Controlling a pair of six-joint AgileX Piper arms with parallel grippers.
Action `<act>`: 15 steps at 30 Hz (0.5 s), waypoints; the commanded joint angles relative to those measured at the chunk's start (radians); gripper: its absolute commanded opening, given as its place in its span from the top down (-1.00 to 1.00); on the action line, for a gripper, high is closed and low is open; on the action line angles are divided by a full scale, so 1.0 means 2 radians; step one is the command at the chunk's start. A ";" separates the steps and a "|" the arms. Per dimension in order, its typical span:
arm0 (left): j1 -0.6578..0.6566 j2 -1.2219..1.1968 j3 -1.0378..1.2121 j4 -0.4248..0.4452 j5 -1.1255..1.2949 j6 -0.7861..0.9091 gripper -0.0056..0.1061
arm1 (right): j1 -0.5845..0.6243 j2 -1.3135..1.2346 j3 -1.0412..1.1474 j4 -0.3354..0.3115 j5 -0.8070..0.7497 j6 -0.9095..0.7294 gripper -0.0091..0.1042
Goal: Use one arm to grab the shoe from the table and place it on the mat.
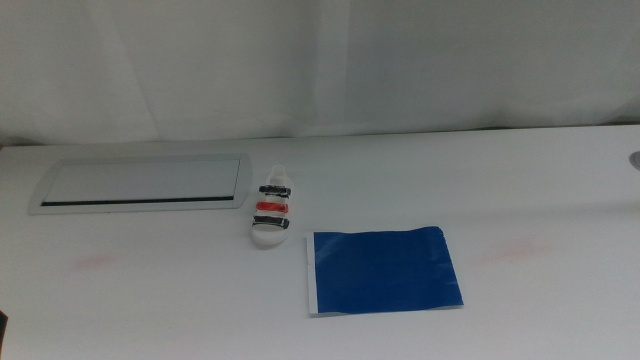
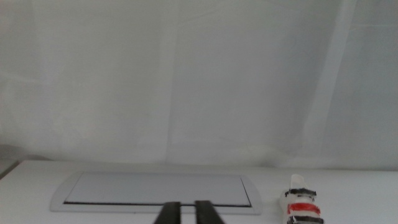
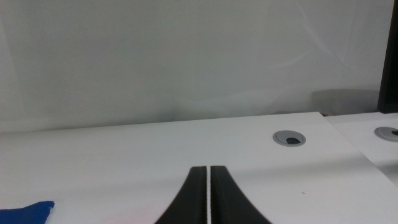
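The shoe [image 1: 272, 207] lies on the table [image 1: 150, 300] near the mat [image 1: 383, 271].

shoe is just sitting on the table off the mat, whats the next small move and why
Probably bring the left gripper toward the shoe: it stands untouched beside the mat, neither arm is near it, and it shows in the left wrist view but not the right.

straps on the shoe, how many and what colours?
3. Across the shoe: black nearest the recessed panel's end, red-orange in the middle, black nearest the mat. None seem hidden.
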 commanded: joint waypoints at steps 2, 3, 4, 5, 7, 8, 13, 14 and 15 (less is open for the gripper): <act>0.001 -0.010 0.020 -0.006 -0.020 -0.001 0.65 | -0.002 -0.003 0.019 -0.002 -0.007 -0.001 0.88; 0.001 -0.010 0.020 -0.007 -0.027 -0.022 0.30 | -0.002 -0.003 0.019 -0.002 -0.007 -0.001 0.88; 0.001 -0.010 0.020 -0.007 -0.029 -0.033 0.13 | -0.002 -0.003 0.019 -0.002 -0.007 -0.001 0.88; 0.001 -0.010 0.020 -0.007 -0.029 -0.039 -0.12 | -0.002 -0.003 0.019 -0.002 -0.007 -0.001 0.88; 0.001 -0.010 0.020 -0.007 -0.030 -0.045 -0.58 | -0.002 -0.003 0.019 -0.002 -0.007 -0.001 0.88; 0.001 -0.010 0.020 -0.007 -0.030 -0.048 -0.77 | -0.002 -0.003 0.019 -0.002 -0.007 -0.001 0.88; 0.001 -0.010 0.020 -0.007 -0.048 -0.055 -0.77 | -0.002 -0.003 0.019 -0.002 -0.007 -0.001 0.88; 0.001 -0.010 0.020 -0.007 -0.056 -0.055 -0.77 | -0.002 -0.003 0.019 -0.002 -0.007 -0.001 0.88; 0.001 -0.010 0.019 -0.007 -0.063 -0.055 -0.77 | -0.002 -0.003 0.019 -0.002 -0.006 -0.001 0.88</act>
